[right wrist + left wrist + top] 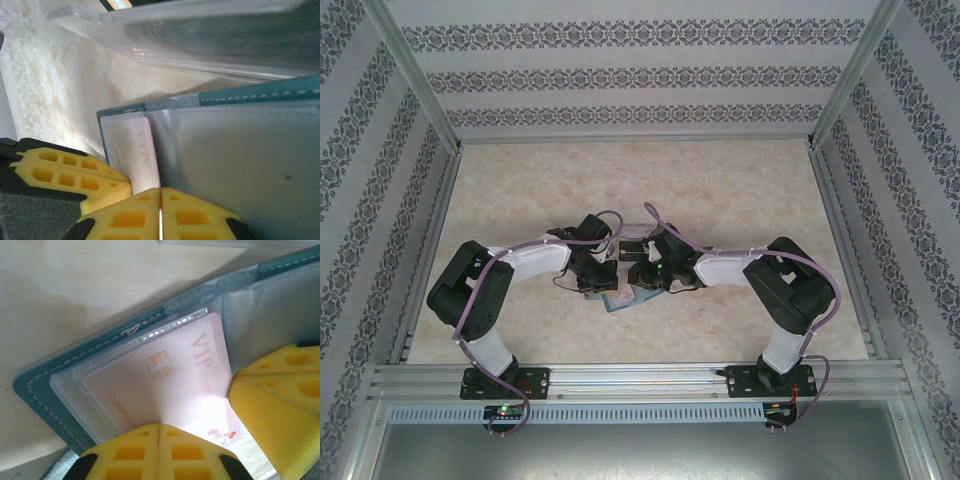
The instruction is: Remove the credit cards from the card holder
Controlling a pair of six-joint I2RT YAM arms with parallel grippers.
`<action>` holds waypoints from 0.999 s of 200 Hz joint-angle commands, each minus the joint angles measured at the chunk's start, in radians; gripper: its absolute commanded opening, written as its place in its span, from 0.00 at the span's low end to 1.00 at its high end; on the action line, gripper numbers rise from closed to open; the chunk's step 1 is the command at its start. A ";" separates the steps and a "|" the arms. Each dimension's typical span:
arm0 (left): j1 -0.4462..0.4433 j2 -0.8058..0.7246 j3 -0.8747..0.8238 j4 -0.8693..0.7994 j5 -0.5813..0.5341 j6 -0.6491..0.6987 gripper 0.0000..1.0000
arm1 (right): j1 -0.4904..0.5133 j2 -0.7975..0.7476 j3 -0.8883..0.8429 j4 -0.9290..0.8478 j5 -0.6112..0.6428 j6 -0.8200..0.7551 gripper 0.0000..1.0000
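The teal card holder [618, 303] lies open on the table between both grippers; its stitched edge [100, 347] and grey-blue inside [250, 165] fill the wrist views. A pale pink credit card [175, 385] marked VIP, with a chip, sits partly in a clear sleeve. My left gripper [158, 426] is shut, its tips resting against the card's lower edge. My right gripper [161, 191] is shut, with the card's [140, 150] side edge running into the seam of its tips. Its yellow fingers [270, 410] touch the card's right side. Other credit cards are hidden.
A clear plastic square tray [200, 40] lies just behind the card holder. Both arms crowd together over the table's near middle [620, 270]. Patterned walls and metal rails [420, 230] enclose the marble-look table.
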 commanded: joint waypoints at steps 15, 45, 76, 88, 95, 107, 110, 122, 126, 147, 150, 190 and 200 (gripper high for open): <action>-0.013 0.016 -0.025 -0.040 -0.041 0.011 0.01 | 0.009 -0.036 -0.009 0.021 -0.058 0.026 0.08; -0.013 0.000 -0.030 -0.056 -0.056 0.017 0.01 | 0.012 -0.066 -0.008 -0.040 -0.025 0.000 0.06; -0.013 -0.014 -0.039 -0.069 -0.067 0.026 0.01 | 0.043 -0.071 -0.001 -0.058 -0.028 -0.001 0.05; -0.013 -0.023 -0.044 -0.074 -0.073 0.028 0.01 | 0.057 -0.073 0.002 -0.068 -0.020 -0.002 0.05; -0.013 -0.028 -0.050 -0.074 -0.077 0.029 0.01 | 0.064 -0.075 0.004 -0.079 -0.010 -0.001 0.05; -0.013 -0.036 -0.055 -0.075 -0.079 0.030 0.01 | 0.074 -0.081 0.005 -0.106 0.019 -0.002 0.04; -0.013 -0.038 -0.058 -0.076 -0.079 0.031 0.01 | 0.076 -0.083 0.005 -0.114 0.028 -0.001 0.04; -0.014 -0.045 -0.066 -0.076 -0.081 0.033 0.01 | 0.080 -0.095 0.003 -0.140 0.058 0.001 0.02; -0.013 -0.047 -0.066 -0.076 -0.083 0.033 0.01 | 0.079 -0.100 0.001 -0.143 0.066 0.001 0.02; -0.013 -0.057 -0.081 -0.073 -0.084 0.034 0.01 | 0.081 -0.126 -0.004 -0.176 0.110 -0.002 0.01; -0.013 -0.059 -0.083 -0.072 -0.083 0.033 0.01 | 0.081 -0.131 -0.004 -0.180 0.114 -0.004 0.01; -0.013 -0.067 -0.095 -0.062 -0.078 0.033 0.01 | 0.085 -0.162 0.018 -0.238 0.159 -0.022 0.03; -0.013 -0.068 -0.095 -0.060 -0.077 0.033 0.01 | 0.085 -0.156 0.026 -0.231 0.149 -0.019 0.08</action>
